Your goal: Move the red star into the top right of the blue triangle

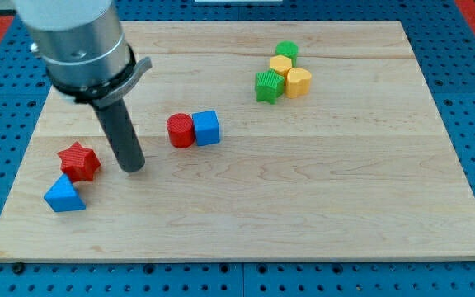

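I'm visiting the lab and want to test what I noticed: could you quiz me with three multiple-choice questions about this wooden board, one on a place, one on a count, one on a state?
1. Where is my tip relative to the red star-shaped block?
A. On the view's right of it
B. On the view's left of it
C. Resting on top of it

2. How many yellow blocks are in the cluster at the view's top right?
A. One
B. Two
C. Four

3. How do the red cylinder block and the blue cube block stand?
A. Stacked
B. Side by side, touching
C. At opposite board edges

Answers:
1. A: the rod's end sits just right of the star, which lies above the blue triangular block.
2. B: two yellow blocks sit among two green ones.
3. B: no gap shows between them.
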Controlling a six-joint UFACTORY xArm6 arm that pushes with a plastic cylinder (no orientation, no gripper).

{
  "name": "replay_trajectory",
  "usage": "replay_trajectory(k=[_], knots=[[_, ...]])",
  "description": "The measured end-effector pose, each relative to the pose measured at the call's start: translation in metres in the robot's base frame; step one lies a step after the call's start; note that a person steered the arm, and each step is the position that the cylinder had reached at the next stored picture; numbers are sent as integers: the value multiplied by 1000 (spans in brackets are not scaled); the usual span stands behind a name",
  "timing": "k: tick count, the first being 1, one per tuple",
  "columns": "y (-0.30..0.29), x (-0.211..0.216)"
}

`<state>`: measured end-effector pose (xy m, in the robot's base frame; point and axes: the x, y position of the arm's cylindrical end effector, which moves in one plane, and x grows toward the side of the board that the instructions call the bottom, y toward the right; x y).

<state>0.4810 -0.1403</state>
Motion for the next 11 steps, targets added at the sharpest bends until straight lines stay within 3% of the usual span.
replay_trajectory(k=[2, 4, 6, 7, 8, 10, 11], knots=[[-89, -26], [-124, 19], [-103, 19], [-99, -19], [-71, -29], [-52, -4], [45, -3]])
